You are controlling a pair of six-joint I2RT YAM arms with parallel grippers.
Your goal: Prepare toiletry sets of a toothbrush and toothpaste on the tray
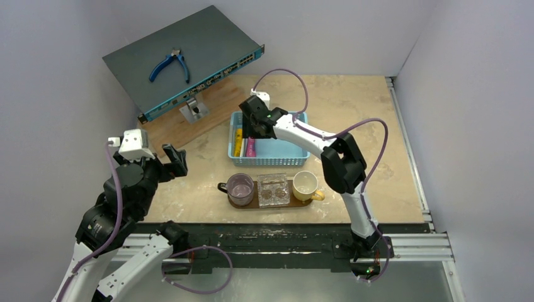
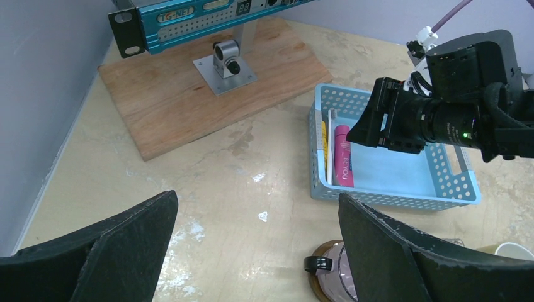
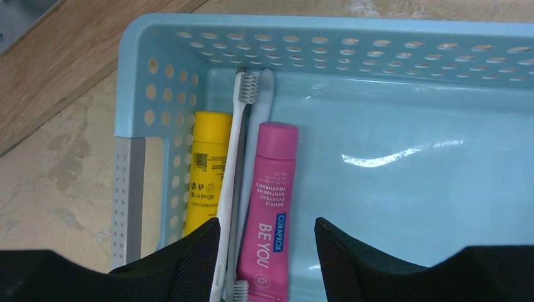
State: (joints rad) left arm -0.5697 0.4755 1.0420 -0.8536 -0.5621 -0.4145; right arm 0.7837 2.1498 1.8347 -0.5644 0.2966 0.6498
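Right fingers (image 3: 189, 267) parted over pink toothpaste (image 3: 269, 201), arm (image 1: 313, 141) outstretched

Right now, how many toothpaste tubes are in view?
2. Both lie in the blue basket, at its left end: the yellow tube beside the perforated wall, the pink tube to its right, toothbrushes between them. The right gripper hides the pink tube's upper end from above.
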